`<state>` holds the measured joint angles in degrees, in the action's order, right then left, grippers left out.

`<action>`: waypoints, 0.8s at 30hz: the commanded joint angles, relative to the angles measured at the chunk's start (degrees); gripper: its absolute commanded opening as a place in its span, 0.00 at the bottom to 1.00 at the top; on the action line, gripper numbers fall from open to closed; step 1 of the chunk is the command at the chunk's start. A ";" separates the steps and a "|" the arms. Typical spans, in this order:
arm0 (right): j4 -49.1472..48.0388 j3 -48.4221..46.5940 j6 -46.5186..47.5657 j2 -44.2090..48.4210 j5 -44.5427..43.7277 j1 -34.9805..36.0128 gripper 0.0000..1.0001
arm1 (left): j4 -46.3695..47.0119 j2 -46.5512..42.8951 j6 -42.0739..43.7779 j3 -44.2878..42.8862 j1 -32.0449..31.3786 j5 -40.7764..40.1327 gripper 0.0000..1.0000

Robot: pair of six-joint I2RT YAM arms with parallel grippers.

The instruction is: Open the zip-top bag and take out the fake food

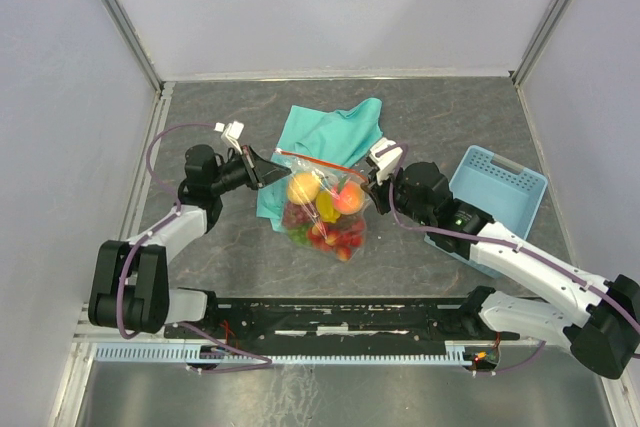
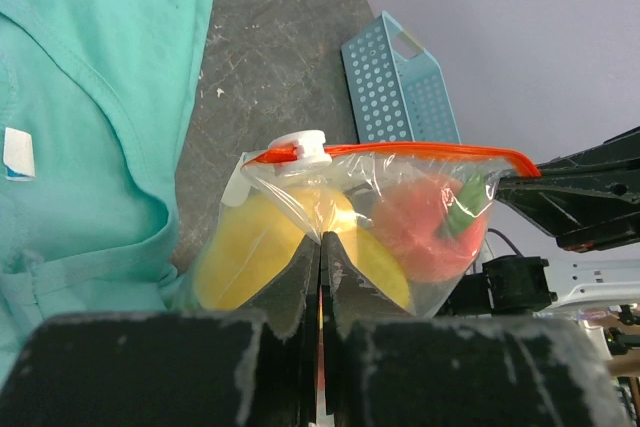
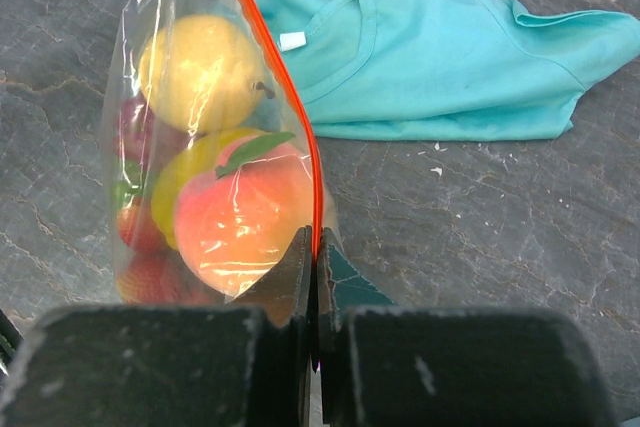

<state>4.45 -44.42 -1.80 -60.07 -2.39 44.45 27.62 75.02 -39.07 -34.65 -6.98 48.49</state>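
Observation:
The clear zip-top bag [image 1: 322,212] hangs between my two grippers over the table's middle, its orange-red zip strip [image 2: 400,151] on top with a white slider [image 2: 305,146] at one end. The fake food is inside it: a yellow lemon [image 3: 200,67], an orange-pink peach [image 3: 240,222] with a green leaf, and red pieces lower down. My left gripper [image 2: 321,237] is shut on the bag's plastic side just below the strip. My right gripper [image 3: 313,234] is shut on the strip's opposite end. In the top view the left gripper [image 1: 270,175] and right gripper [image 1: 370,183] flank the bag.
A teal cloth [image 1: 335,132] lies crumpled behind the bag and partly under it. A light blue perforated basket [image 1: 497,192] sits at the right, beside the right arm. Grey walls and metal rails enclose the dark stone-patterned table [image 1: 220,257].

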 commanded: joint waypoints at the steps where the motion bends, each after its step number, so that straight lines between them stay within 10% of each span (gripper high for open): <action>1: -0.23 -4.31 0.49 -1.14 -0.92 -0.84 0.11 | -10.48 -7.60 8.56 -5.05 -1.37 -4.32 0.03; 11: 13.95 -20.82 -3.94 -10.94 -5.96 -3.60 0.28 | -22.62 -23.23 20.30 -1.93 -5.56 -15.48 0.03; 16: 7.56 -23.76 -2.76 -11.86 20.75 -3.61 0.83 | -22.46 -26.53 24.03 0.09 -6.42 -15.55 0.03; 24: 11.17 -42.05 14.92 -26.95 43.34 0.89 0.93 | -20.43 -29.54 30.20 3.08 -6.40 -14.54 0.03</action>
<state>16.01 -80.03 0.67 -82.61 26.44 43.68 4.36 48.03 -15.97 -32.75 -13.08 33.08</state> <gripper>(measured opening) 0.924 0.036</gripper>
